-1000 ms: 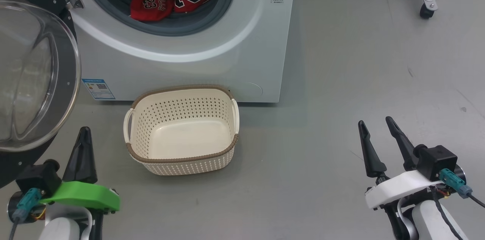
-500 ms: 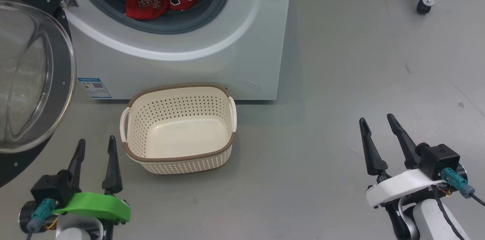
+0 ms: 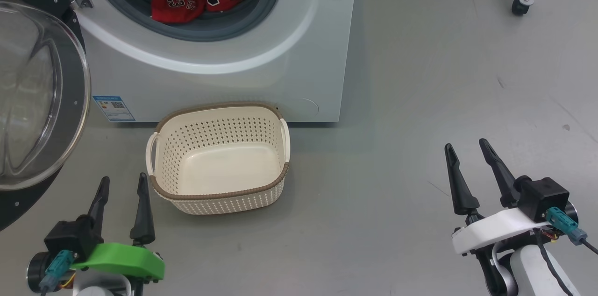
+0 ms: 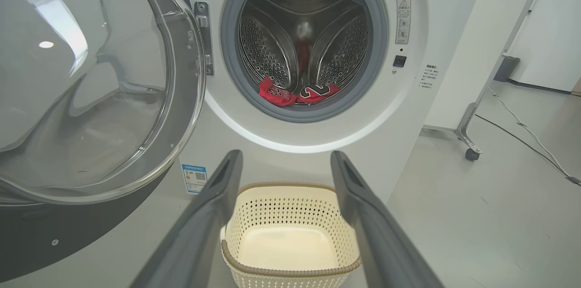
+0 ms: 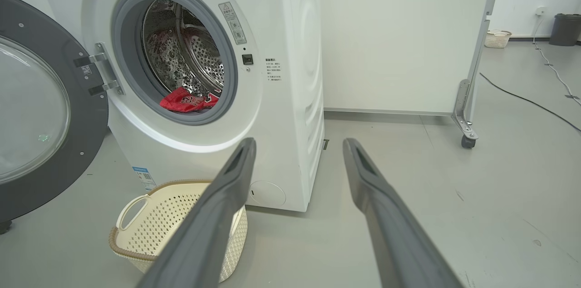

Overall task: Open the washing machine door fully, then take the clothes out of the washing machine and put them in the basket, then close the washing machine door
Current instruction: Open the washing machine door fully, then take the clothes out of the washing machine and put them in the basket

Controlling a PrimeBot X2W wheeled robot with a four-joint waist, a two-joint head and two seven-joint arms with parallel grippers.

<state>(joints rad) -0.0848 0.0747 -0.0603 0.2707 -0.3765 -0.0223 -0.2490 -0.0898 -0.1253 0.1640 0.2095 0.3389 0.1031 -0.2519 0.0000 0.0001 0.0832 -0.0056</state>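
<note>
A black caster wheel [image 5: 467, 141] under a silver metal bracket [image 5: 459, 101] (thin black cable [image 5: 522, 97] beyond it) stands right of the jaws of the right gripper [image 5: 299, 141].

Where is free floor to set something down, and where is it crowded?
Bare floor: right of the basket and washer, up to the right end effector. Crowded: gap between door and basket, by the left end effector.

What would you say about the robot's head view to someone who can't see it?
A white washing machine stands with its door open and red clothes inside. An empty cream basket sits on the floor before it; the left gripper and right gripper hover nearer, jaws open.
</note>
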